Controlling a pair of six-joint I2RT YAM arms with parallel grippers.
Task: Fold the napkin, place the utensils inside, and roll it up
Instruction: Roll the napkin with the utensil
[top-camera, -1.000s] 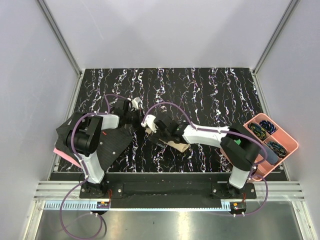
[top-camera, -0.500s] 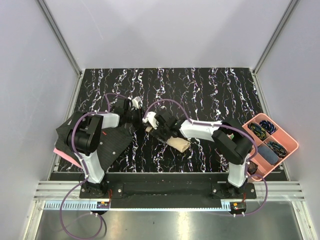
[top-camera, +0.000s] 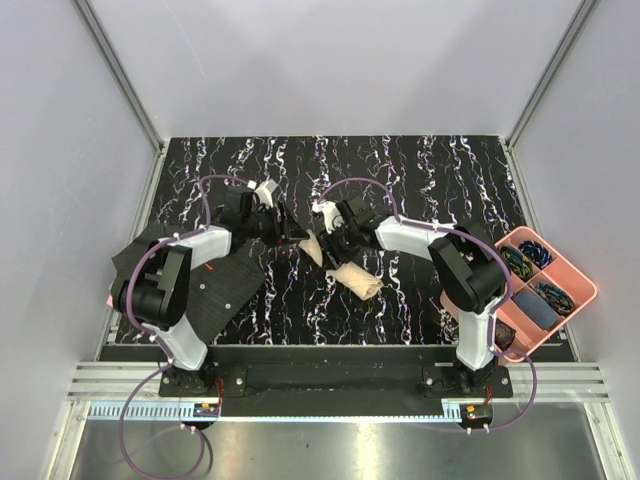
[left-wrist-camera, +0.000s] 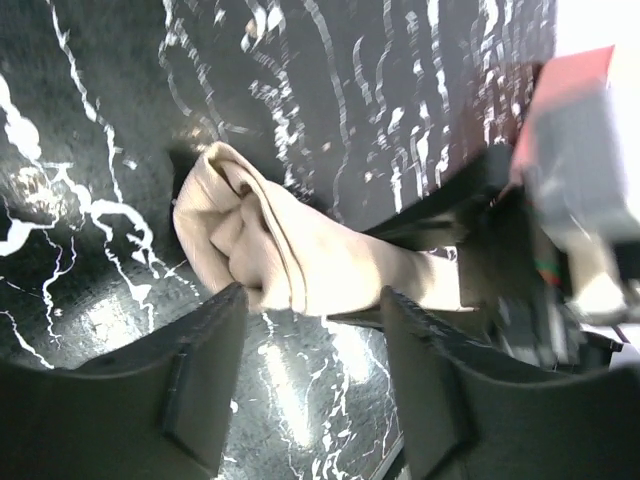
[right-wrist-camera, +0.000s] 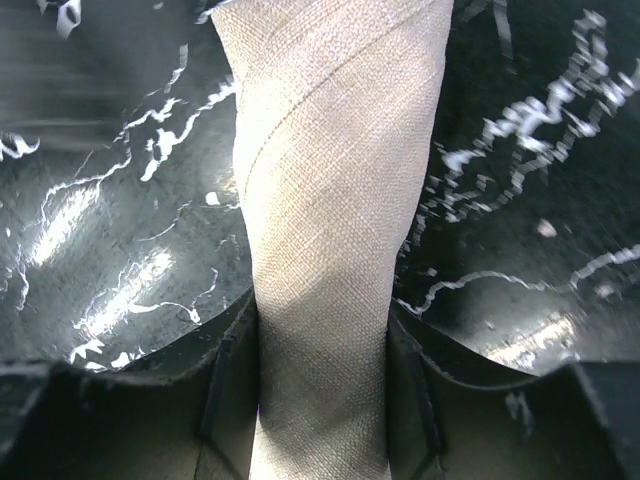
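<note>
The napkin (top-camera: 356, 279) is a beige roll lying slantwise on the black marbled table, near the middle. My right gripper (top-camera: 328, 241) comes at its upper left part from the back, and in the right wrist view its jaws press both sides of the napkin (right-wrist-camera: 330, 200), so the right gripper (right-wrist-camera: 322, 330) is shut on it. My left gripper (top-camera: 298, 237) stands just left of the roll's end. In the left wrist view the left gripper (left-wrist-camera: 310, 300) is open, with the bunched end of the napkin (left-wrist-camera: 285, 250) just past its tips. The utensils are out of view.
A black dotted mat (top-camera: 218, 285) lies at the left under the left arm, with a pink edge (top-camera: 122, 305) showing beneath it. A pink tray (top-camera: 586, 291) of small coloured items sits at the right edge. Metal frame posts and grey walls enclose the table.
The left gripper has opened and risen a little. The right arm has swung to the back and its jaws have closed in on the napkin roll.
</note>
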